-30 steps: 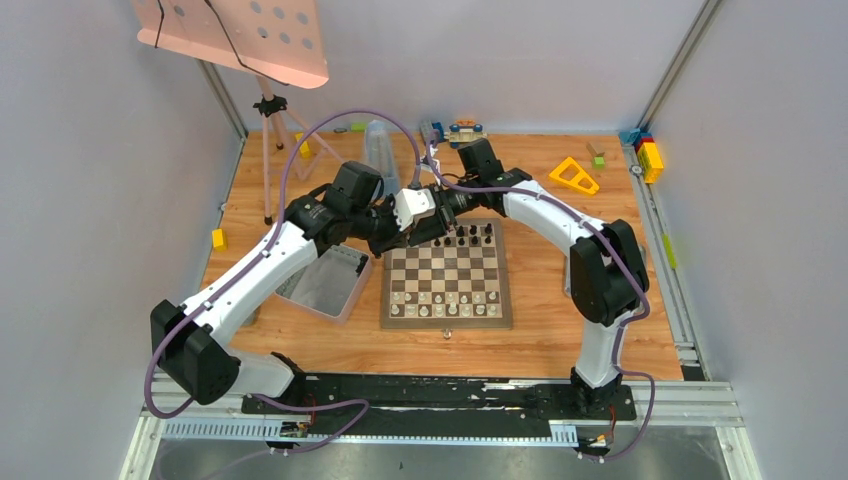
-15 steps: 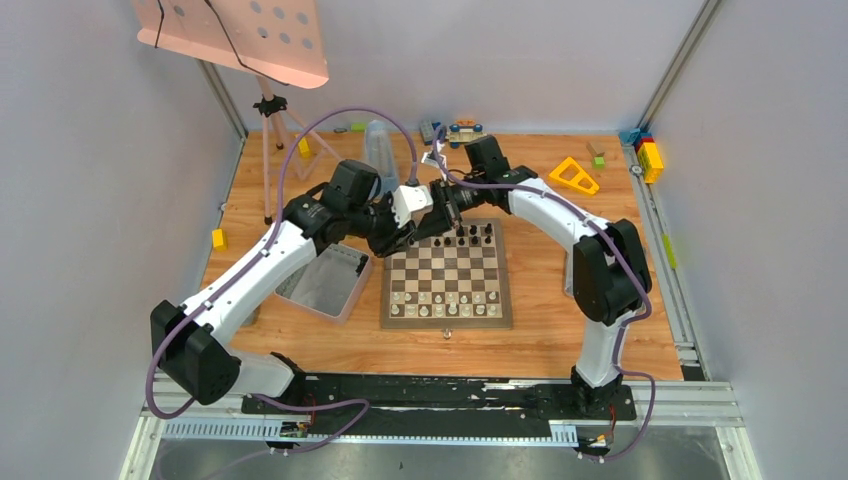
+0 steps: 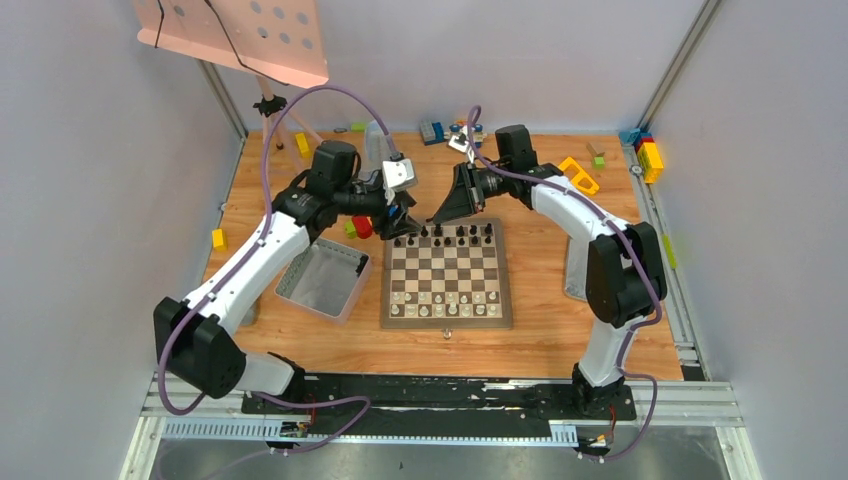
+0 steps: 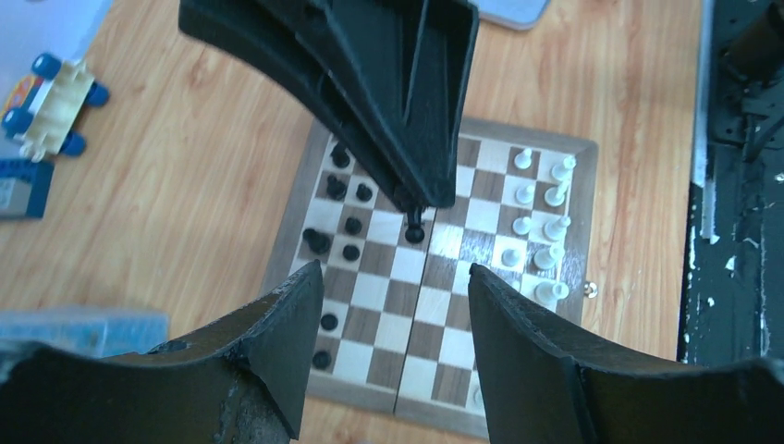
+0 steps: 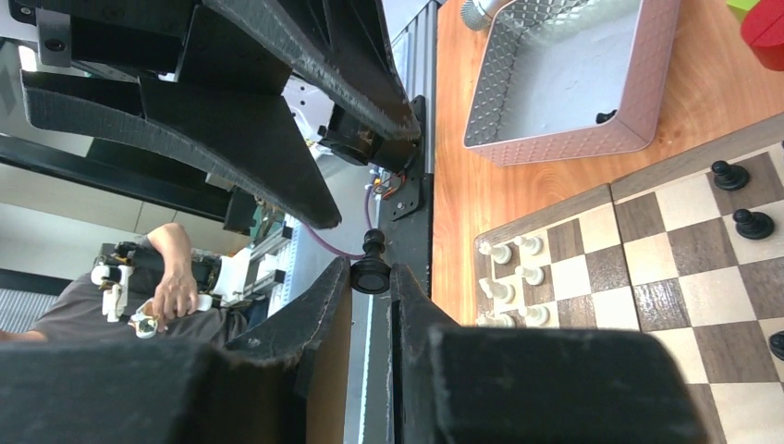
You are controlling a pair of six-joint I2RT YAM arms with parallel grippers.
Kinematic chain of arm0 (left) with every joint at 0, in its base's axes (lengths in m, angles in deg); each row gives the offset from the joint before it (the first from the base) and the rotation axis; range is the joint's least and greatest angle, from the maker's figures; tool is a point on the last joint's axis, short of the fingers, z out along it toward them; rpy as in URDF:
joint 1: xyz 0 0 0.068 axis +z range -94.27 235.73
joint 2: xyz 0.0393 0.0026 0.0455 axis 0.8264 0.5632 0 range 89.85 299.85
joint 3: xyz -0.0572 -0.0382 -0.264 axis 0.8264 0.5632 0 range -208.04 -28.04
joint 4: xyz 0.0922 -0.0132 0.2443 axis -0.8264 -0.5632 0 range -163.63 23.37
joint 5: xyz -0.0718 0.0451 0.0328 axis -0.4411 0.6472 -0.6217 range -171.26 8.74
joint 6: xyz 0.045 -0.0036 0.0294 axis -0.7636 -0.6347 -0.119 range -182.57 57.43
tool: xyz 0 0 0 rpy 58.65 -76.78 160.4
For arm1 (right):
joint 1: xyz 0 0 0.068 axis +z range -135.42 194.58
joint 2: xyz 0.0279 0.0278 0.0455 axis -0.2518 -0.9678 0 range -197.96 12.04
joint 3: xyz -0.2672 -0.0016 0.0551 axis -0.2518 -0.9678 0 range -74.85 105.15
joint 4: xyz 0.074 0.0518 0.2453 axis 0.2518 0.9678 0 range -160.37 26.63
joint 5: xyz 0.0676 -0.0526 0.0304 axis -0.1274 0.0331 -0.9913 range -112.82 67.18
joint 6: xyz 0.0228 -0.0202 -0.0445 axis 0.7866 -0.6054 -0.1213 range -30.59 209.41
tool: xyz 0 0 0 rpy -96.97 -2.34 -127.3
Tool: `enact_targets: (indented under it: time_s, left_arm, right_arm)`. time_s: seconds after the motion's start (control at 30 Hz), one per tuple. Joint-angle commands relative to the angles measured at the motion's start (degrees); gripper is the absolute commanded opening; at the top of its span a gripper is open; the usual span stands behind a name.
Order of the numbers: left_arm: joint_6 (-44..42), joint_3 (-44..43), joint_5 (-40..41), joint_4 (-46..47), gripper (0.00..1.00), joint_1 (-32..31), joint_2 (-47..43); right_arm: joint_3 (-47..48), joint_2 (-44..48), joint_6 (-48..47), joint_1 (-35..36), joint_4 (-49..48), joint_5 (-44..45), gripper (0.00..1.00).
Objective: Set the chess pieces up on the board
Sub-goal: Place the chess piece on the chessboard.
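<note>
One black piece [image 5: 373, 264]: pinched at the right gripper's [image 5: 373, 277] fingertips, over the far edge of the board [image 3: 447, 268]
Left gripper [image 4: 393, 277]: jaws wide, nothing between them
Rows: white pieces [image 4: 524, 225] near, black pieces [image 4: 353, 225] far
Tray [image 3: 322, 282]: just left of the board

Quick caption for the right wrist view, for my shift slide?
Right gripper pinches a black chess piece between its fingertips, with the board and grey tray behind.

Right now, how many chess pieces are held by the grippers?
1: a black chess piece pinched in the right gripper, by the chessboard's far edge. The left gripper is open and empty.
</note>
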Motion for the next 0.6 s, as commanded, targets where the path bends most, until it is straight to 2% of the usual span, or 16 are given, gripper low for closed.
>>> enact_targets:
  time_s: [0.0,0.4,0.57]
  left_arm:
    - [1.5,-1.9,-8.8,7.9,0.66,-0.2,2.1]
    - [1.5,1.2,-11.0,13.9,0.53,-0.2,3.1]
    - [1.1,2.1,-10.7,13.8,0.52,-0.2,2.9]
  right_arm:
    - [-1.5,2.3,8.0,-0.5,-9.3,-4.3,0.00]
    - [-2.7,1.9,14.1,-1.2,-15.3,-5.6,0.00]
    - [-2.6,1.8,15.0,-1.2,-16.1,-5.5,0.00]
